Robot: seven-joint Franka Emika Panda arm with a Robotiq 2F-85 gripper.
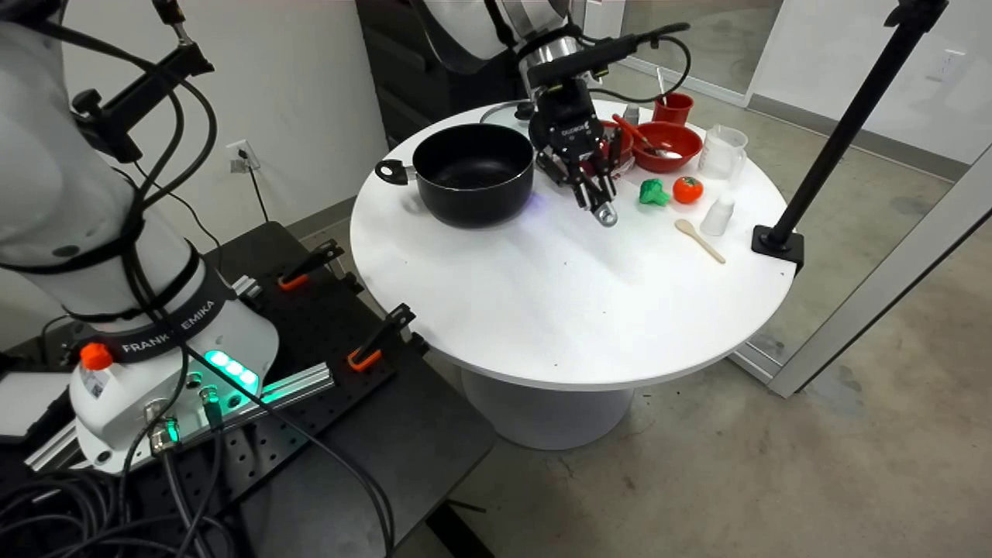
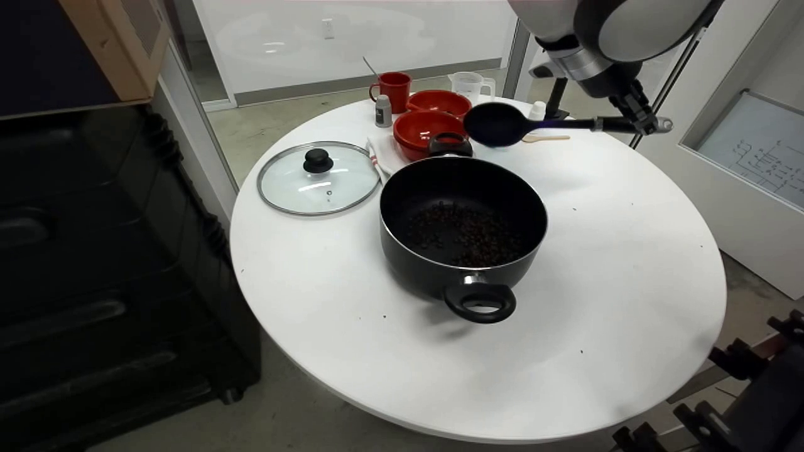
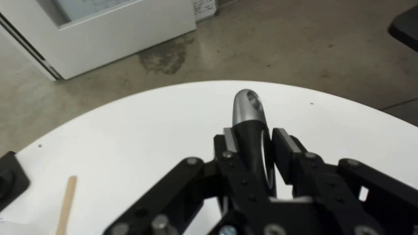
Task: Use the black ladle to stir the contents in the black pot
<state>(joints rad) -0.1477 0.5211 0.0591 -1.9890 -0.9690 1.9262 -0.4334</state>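
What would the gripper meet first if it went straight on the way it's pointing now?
Probably the white tabletop; the silver handle end of the black ladle, jutting past the gripper, would likely touch it first. Depth is unclear.

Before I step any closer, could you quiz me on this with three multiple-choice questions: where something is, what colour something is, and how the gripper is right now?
1. Where does the glass lid lie?
A) On the floor
B) On the white table beside the black pot
C) Over the pot's top

2. What colour is the mug?
A) Red
B) Blue
C) Green

3. How does the gripper stand?
A) Wide open, holding nothing
B) Shut on the mug
C) Shut on the black ladle

1: B, since an exterior view shows the lid flat on the table and the pot uncovered.
2: A, since both exterior views show it red.
3: C, since the wrist view shows the ladle's handle clamped in the gripper.
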